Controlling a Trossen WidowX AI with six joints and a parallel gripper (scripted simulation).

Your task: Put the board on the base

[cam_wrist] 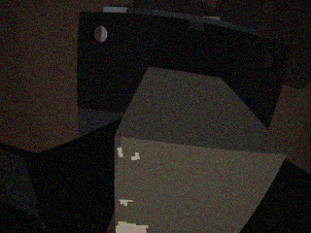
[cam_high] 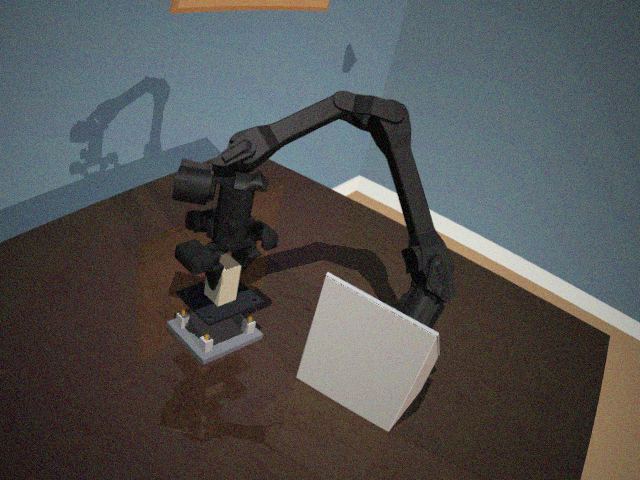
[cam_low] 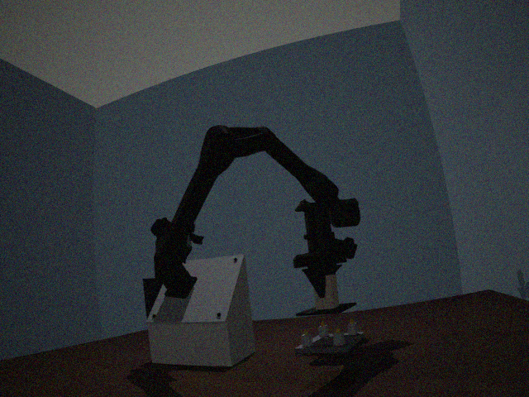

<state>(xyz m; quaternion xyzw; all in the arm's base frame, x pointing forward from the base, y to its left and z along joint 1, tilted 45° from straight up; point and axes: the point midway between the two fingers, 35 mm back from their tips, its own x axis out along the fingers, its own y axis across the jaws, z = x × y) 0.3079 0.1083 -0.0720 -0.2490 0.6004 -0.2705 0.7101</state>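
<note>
1 tool [cam_high: 222, 281] [cam_low: 326, 288], pointing down, clamps the handle [cam_high: 229, 285] [cam_low: 331, 292] [cam_wrist: 194, 180], fingers partly apart, above the base [cam_high: 232, 345] [cam_low: 324, 349].

In the top view, the board [cam_high: 206, 308] [cam_wrist: 170, 44] hides the far corner of the base [cam_high: 232, 344] and the post there, so only three posts show. The end effector [cam_high: 223, 276] covers part of the handle [cam_high: 228, 289] [cam_wrist: 194, 184]. A white wedge [cam_high: 367, 351] blocks the foot of the arm [cam_high: 413, 191]. An orange panel [cam_high: 248, 5] on the wall is cut off by the upper edge.

In the exterior view, the holes in the board are too dark and edge-on to make out.

In the wrist view, the lower edge crops the handle, which hides the near part of the board; the hole toward the right is barely discernible.
</note>
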